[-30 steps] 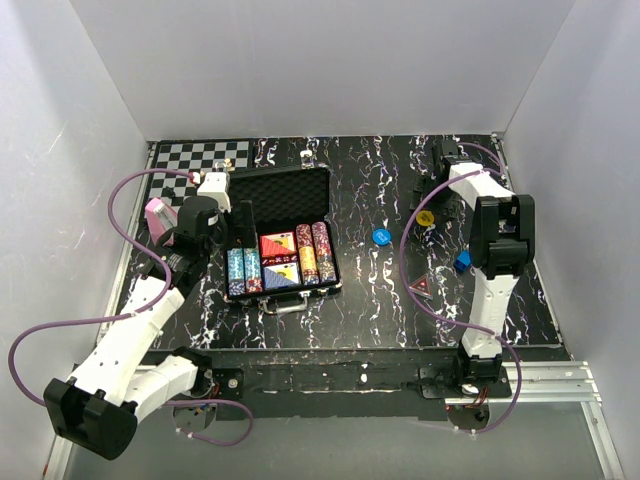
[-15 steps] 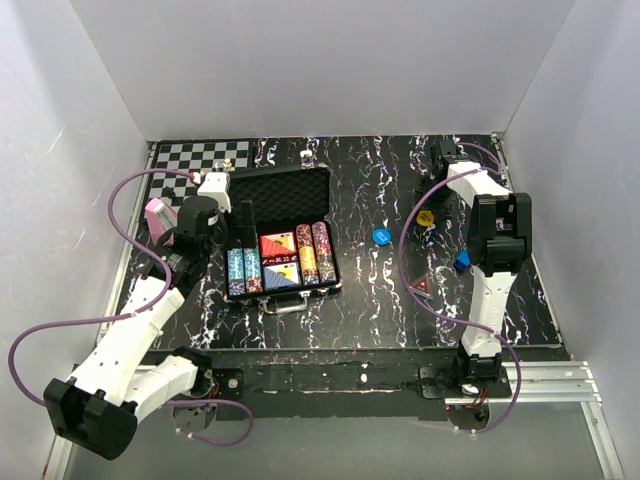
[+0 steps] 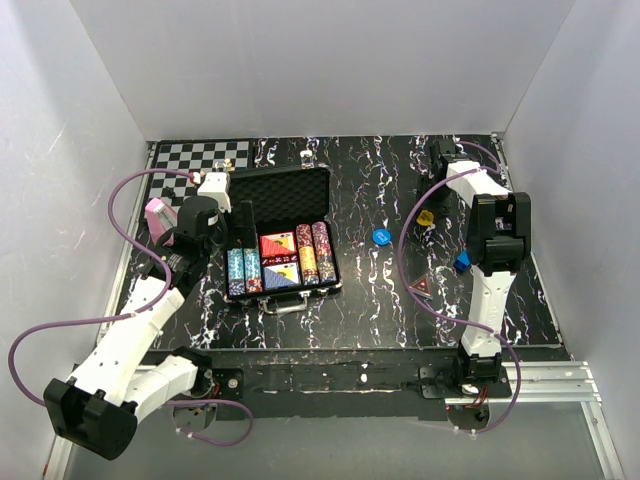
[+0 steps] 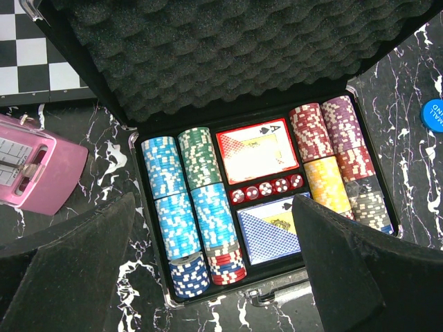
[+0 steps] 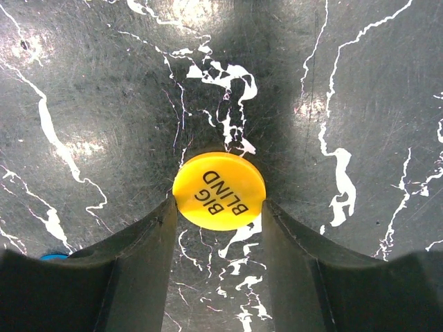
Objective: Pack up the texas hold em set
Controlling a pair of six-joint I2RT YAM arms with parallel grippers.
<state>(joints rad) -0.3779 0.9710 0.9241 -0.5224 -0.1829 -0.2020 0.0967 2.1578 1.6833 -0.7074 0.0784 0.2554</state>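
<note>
I work on a black table with white marbled veining. Plain white walls enclose it at the rear and both sides. Illumination is even.

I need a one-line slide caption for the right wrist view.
Right gripper straddling the yellow BIG BLIND button on the black marbled table.

Bright even light, soft shadows, mild glare
</note>
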